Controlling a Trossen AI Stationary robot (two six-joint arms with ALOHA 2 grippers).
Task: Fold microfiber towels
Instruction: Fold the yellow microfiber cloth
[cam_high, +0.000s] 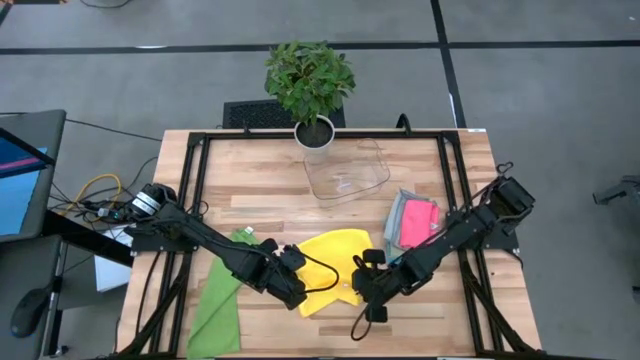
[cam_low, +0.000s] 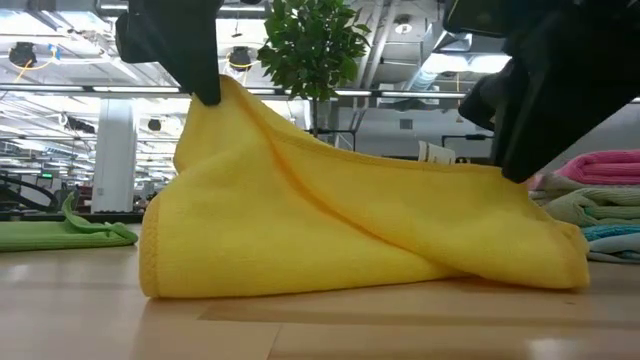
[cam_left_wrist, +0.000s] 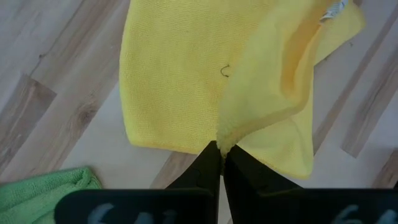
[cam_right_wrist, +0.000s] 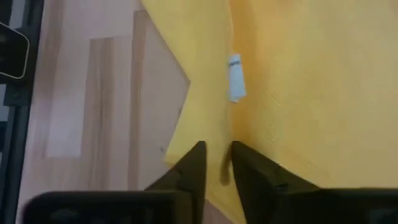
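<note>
A yellow microfiber towel (cam_high: 332, 262) lies partly folded near the table's front middle, its lower folds resting on the wood (cam_low: 300, 280). My left gripper (cam_high: 297, 290) is shut on its left part, which is raised (cam_low: 225, 100). My right gripper (cam_high: 366, 292) is closing on the towel's right part (cam_low: 500, 175), with a white tag (cam_right_wrist: 234, 78) just beyond its fingers. A green towel (cam_high: 220, 300) lies flat at the front left. Pink and grey-teal folded towels (cam_high: 413, 222) are stacked at the right. My left gripper pinches a bunched edge of the yellow towel (cam_left_wrist: 225, 134) between its two fingers, slanting down from the left. That part is lifted into a peak, and the cloth slopes down from it onto the table. My right gripper has a fold of the towel's edge (cam_right_wrist: 219, 163) between its two nearly closed fingers (cam_right_wrist: 198, 163), slanting down from the right. Whether it has one layer or several does not show. The cloth there stands slightly above the table.
A clear plastic tray (cam_high: 372, 178) and a potted plant (cam_high: 310, 85) stand at the far middle. Black frame rails (cam_high: 195, 190) run along the table's left and right sides. Bare wood (cam_high: 250, 210) lies between the yellow towel and the tray.
</note>
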